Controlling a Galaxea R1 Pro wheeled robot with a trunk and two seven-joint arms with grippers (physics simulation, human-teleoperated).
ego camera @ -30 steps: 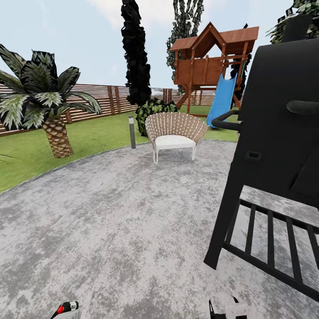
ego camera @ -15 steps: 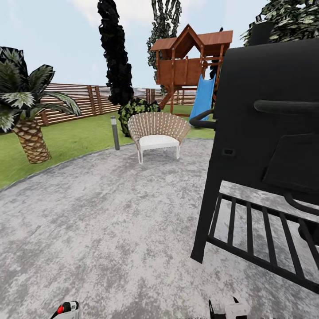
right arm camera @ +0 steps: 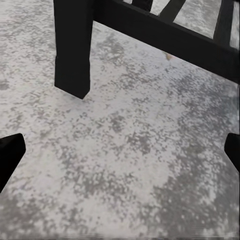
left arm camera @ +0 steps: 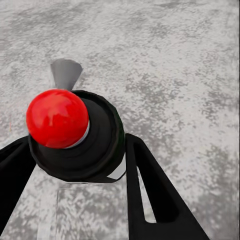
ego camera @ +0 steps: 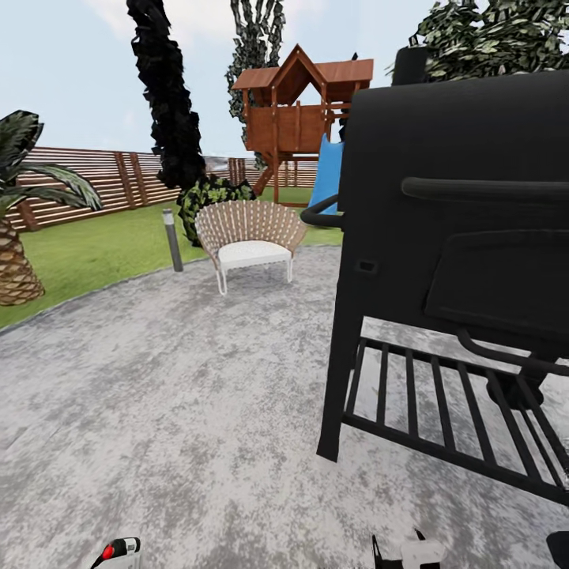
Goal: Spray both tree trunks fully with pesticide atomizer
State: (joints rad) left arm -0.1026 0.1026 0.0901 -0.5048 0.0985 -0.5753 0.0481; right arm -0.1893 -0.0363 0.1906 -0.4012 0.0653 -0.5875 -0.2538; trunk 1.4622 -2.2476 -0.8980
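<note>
The pesticide atomizer (left arm camera: 75,132), a dark bottle with a round red top, sits between the two black fingers of my left gripper (left arm camera: 77,142), which is shut on it. In the head view its red top (ego camera: 109,552) peeks in at the bottom edge. My right gripper (right arm camera: 122,150) is open above the grey paving, its fingertips far apart with nothing between them, and it also shows low in the head view (ego camera: 407,553). A ragged dark green leaf crown (ego camera: 494,39) rises above the grill, its trunk hidden.
A big black grill (ego camera: 458,261) with a slatted lower shelf stands close on the right; its leg (right arm camera: 72,45) is near my right gripper. Farther off are a wicker chair (ego camera: 249,241), a lamp post (ego camera: 172,239), a palm (ego camera: 16,261), a black cypress (ego camera: 166,95), a wooden playset (ego camera: 296,118) and the slat fence (ego camera: 95,178).
The whole head view has shifted: chair, palm and playset slid left and the grill looms larger, so the camera has moved. Both grippers keep their places at the bottom edge.
</note>
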